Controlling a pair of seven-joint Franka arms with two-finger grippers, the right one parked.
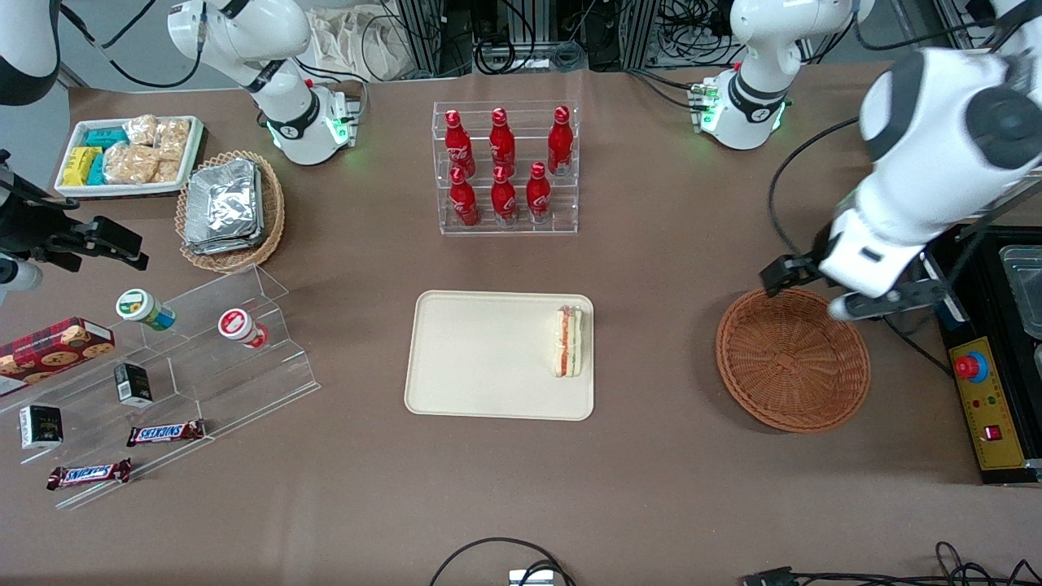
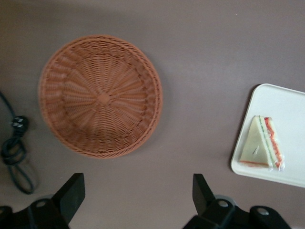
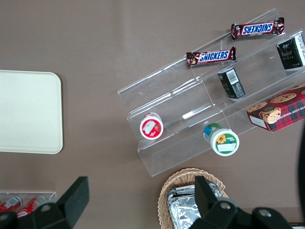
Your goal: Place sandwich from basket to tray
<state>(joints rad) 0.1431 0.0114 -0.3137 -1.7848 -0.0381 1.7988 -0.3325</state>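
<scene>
Your sandwich (image 1: 568, 341) lies on the cream tray (image 1: 480, 358), a wrapped triangular wedge hard against the rim at the tray's 3 o'clock side in the front view, its orange-red and green filling showing along the cut edge. The reddish-brown wicker basket (image 1: 793, 359) sits empty on the brown tabletop (image 1: 667, 268), at 3 o'clock from the tray and well apart from it, toward the working arm's end.

Your tool (image 2: 138, 200) hangs open above the tabletop just beside the basket's rim (its two dark fingers (image 2: 71, 195) stand wide apart with nothing between them). In the front view the tool (image 1: 785, 275) shows at the basket's 12 o'clock edge.

At 12 o'clock from the tray, farther from the front camera, a clear rack holds six red cola bottles (image 1: 505, 167).
</scene>
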